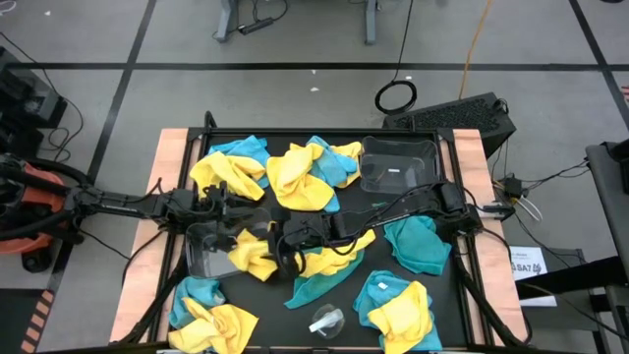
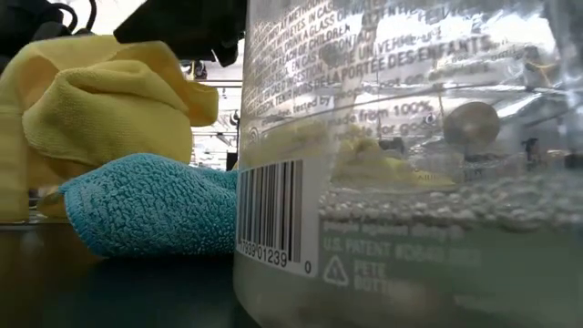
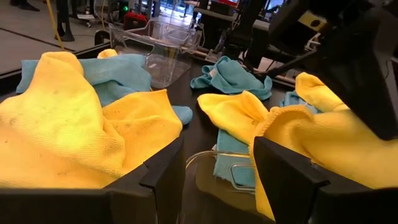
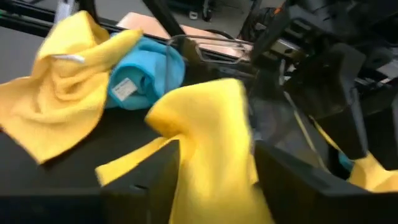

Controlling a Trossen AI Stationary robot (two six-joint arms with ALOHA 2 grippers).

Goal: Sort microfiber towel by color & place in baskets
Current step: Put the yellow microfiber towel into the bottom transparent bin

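My right end effector (image 4: 211, 180) is half open at a fuzzy yellow microfiber towel (image 4: 211, 143) right beside the clear plastic rectangular basket (image 1: 211, 246), where my spread left end effector (image 3: 217, 180) sits closer.

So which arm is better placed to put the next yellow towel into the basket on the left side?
The right arm, probably. Its gripper is half open at a yellow towel, right beside the left basket. The left gripper is open over that basket, fingers empty.
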